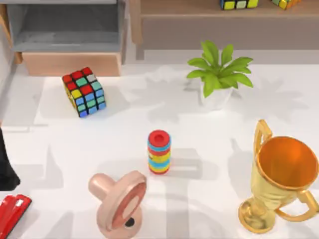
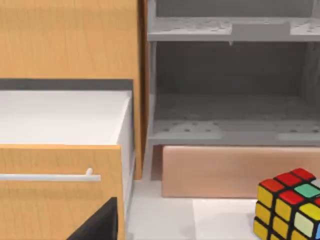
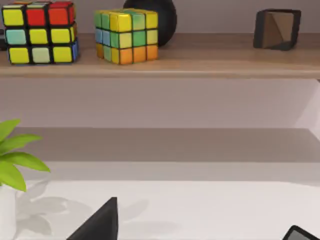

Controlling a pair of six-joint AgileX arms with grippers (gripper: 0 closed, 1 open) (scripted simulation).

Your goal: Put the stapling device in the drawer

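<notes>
1. Down at the table's [image 1: 209, 149] near-left corner, far from the ring stack [image 1: 159, 152] at its middle, lay the red stapling device [image 1: 11, 213], cut off by the picture's edge in the top view.
2. Well beyond the ring stack, at the far-left, the drawer [image 1: 70, 62] stood pulled open left of a grey shelf unit, its tan front panel facing me and its white inside bare.
3. Between the drawer and the ring stack sat a colour cube [image 1: 83, 91], turned at an angle; the left wrist view showed it just in front of the grey shelf unit's pinkish base board.
4. Left of the ring stack, at the table's left edge, a dark piece of the left arm [image 1: 6, 167] reached in just above the stapling device; whether its fingers were spread or pressed together, I cannot tell.
5. Near the ring stack's front lay a pink ring-shaped object [image 1: 119, 201]; to its right stood a gold trophy [image 1: 279, 179], and behind it a potted plant [image 1: 218, 74].
6. The right wrist view faced a wooden shelf [image 3: 200, 62] carrying two more cubes; of the right arm's fingers I cannot tell either.
</notes>
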